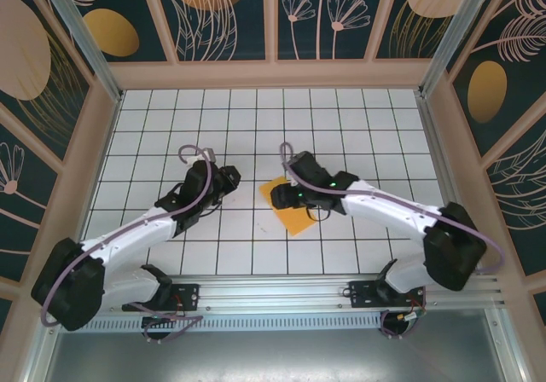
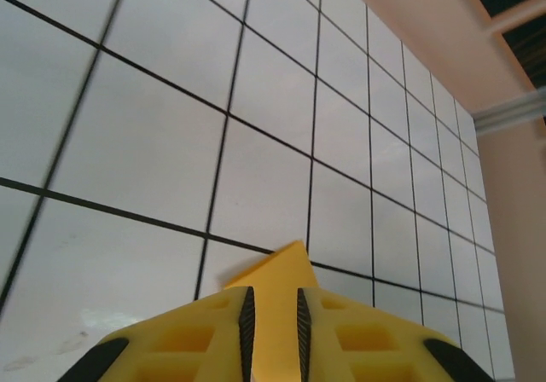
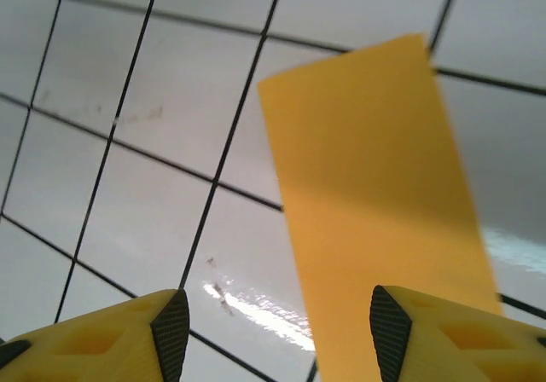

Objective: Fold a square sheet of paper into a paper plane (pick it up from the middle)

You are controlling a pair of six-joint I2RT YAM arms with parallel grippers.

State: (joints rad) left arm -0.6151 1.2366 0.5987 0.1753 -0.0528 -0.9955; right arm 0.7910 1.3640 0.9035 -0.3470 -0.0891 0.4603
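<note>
Right gripper (image 3: 277, 318) gapes above the paper sheet (image 3: 367, 169); left gripper (image 2: 271, 314) is empty beside it; tiled table (image 2: 128, 109) open around.

White grid-tiled table (image 1: 256, 118), dark floral walls (image 1: 230, 15)

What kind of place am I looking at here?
Likely a robot test enclosure: left arm and right arm bolted to a metal rail, white grid-tiled tabletop, wall panels printed with leaves and ovals.

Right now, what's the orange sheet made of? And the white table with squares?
The orange sheet looks like thin matte paper: crisp straight edges, no shine. The table seems hard and glossy, maybe laminate or tile: light glints off its white surface between black grid lines.
</note>
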